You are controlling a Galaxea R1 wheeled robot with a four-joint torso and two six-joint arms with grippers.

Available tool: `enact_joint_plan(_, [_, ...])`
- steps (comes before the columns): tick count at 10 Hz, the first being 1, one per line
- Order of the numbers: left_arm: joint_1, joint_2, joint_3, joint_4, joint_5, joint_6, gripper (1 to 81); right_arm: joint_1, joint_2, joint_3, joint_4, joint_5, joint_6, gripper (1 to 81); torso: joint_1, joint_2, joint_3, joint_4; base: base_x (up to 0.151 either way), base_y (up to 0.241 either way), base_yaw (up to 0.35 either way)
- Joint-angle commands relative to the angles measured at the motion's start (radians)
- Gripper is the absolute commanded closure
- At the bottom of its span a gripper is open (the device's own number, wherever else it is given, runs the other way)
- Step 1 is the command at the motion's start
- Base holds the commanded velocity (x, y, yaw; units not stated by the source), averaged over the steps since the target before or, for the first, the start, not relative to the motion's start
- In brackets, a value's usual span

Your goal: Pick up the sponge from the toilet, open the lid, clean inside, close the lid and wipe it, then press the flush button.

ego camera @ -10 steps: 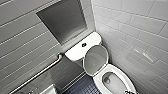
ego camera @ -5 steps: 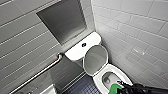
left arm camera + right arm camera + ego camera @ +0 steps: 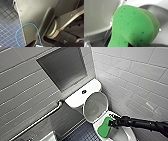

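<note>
The toilet's white lid (image 3: 96, 107) stands open and upright, its greyish inner face turned towards the bowl. My right arm reaches in from the right, and my right gripper (image 3: 112, 122) is shut on the bright green sponge (image 3: 104, 127), which hangs over the bowl's near-left rim just below the lid. In the right wrist view the sponge (image 3: 134, 25) sits close up, with the lid (image 3: 96, 16) behind it. The small dark flush button (image 3: 84, 92) lies in the middle of the white tank top (image 3: 93, 86). The left wrist view gives my own dark body and a patch of floor.
Grey tiled walls close in on both sides of the toilet, with a recessed niche (image 3: 62, 67) above the tank. A metal grab bar (image 3: 42, 119) runs along the left wall. The floor (image 3: 82, 134) is small dark blue tile. A blue cable (image 3: 25, 25) loops against my body.
My right arm has come further into the head view, carrying the sponge left and up over the bowl towards the raised lid. The lid has not moved.
</note>
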Motion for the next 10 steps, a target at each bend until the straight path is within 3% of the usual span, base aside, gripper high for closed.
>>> enact_joint_plan(1, [0.014,-0.017,-0.004,0.001,0.079,0.006,1.0,0.140,0.268,-0.269,0.042,-0.012,0.005,81.1,0.000,0.000,0.000,0.000,0.000,0.000,0.000])
enact_joint_plan(2, [0.014,-0.017,-0.004,0.001,0.079,0.006,1.0,0.133,0.346,-0.359,0.042,-0.007,-0.002,81.1,0.000,0.000,0.000,0.000,0.000,0.000,0.000])
enact_joint_plan(6, [0.014,-0.018,-0.004,0.001,0.079,0.006,1.0,0.089,0.524,-0.511,0.042,0.014,0.004,81.1,0.000,0.000,0.000,0.000,0.000,0.000,0.000])
enact_joint_plan(10, [0.014,-0.015,-0.004,0.001,0.079,0.006,1.0,-0.051,0.548,-0.554,0.033,0.050,-0.001,81.1,0.000,0.000,0.000,0.000,0.000,0.000,0.000])
